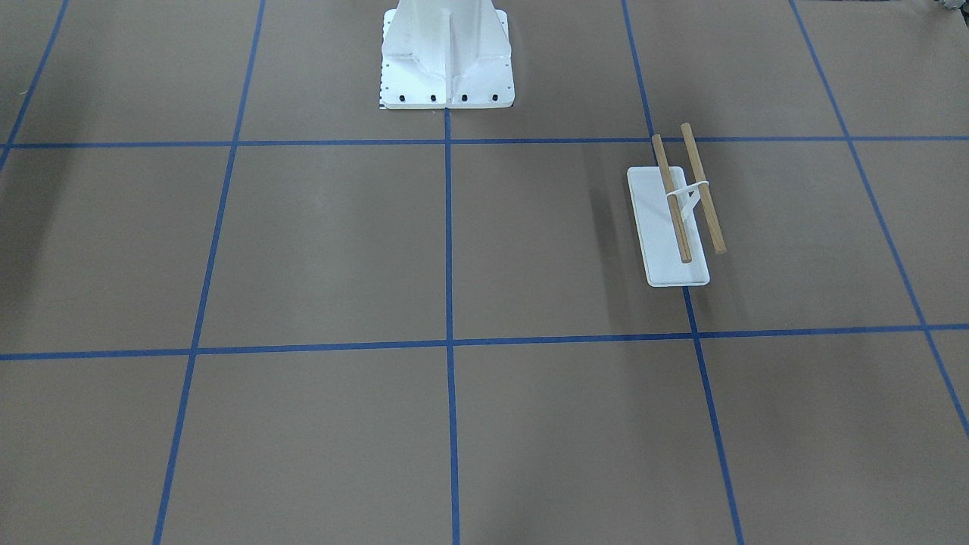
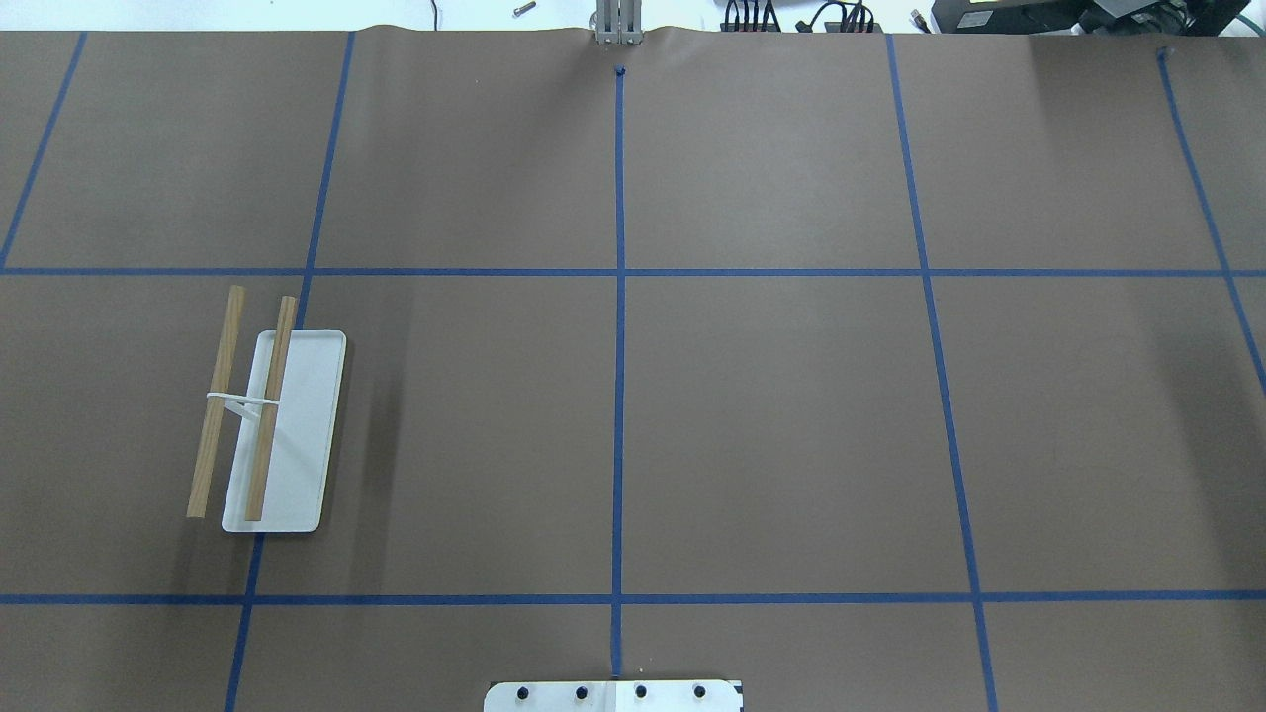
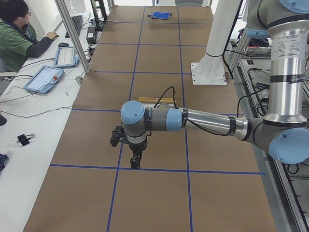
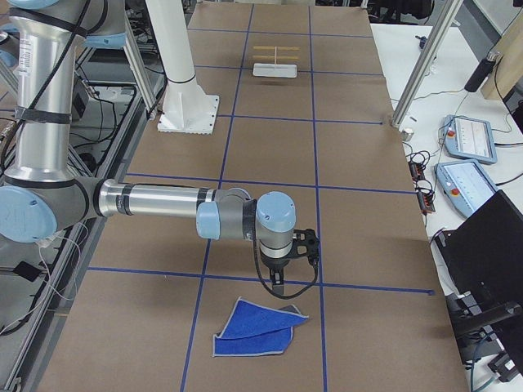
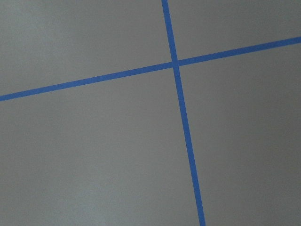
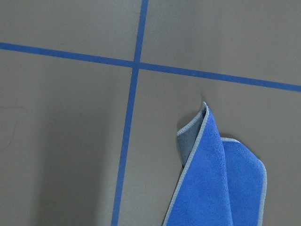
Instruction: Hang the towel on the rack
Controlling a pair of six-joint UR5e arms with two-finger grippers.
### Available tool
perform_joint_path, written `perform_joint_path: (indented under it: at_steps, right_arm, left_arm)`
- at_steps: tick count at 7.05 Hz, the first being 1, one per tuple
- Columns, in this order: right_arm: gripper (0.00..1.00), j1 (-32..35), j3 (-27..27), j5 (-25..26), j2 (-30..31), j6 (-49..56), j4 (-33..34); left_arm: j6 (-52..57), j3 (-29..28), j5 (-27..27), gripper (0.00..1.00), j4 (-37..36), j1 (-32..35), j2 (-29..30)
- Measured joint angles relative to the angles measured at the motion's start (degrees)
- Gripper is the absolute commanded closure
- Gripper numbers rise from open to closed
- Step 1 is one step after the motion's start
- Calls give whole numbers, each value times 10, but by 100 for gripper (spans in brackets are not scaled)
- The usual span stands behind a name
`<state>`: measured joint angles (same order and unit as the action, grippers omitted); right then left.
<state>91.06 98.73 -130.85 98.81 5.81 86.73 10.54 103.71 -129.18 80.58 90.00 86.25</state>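
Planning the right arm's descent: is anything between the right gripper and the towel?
Nothing but bare brown table cover and a blue tape line. The exterior right view shows the right gripper by the line, the towel just beyond.

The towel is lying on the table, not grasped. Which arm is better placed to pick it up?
Right. The right claw hangs just beside the towel, which also shows in its wrist view. The left claw is far from it, beyond the rack, and its wrist view shows no towel.

Rack (image 2: 302,425) sits on L side, towel (image 4: 257,331) far R.
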Motion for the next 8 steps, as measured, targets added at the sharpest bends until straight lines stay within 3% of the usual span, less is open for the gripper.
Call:
perform_joint_path:
  at_steps: [2, 4, 8]
  right_arm:
    - [0, -1, 11, -1, -2, -1, -7]
    - [0, -2, 3, 1, -13, -6, -87]
    - [0, -2, -42, -7, 29, 28, -216]
  left_arm:
    - [-1, 12, 3, 1, 1, 0, 4]
    - [-4, 25, 4, 1, 38, 0, 12]
    - [-2, -17, -2, 1, 220, 0, 25]
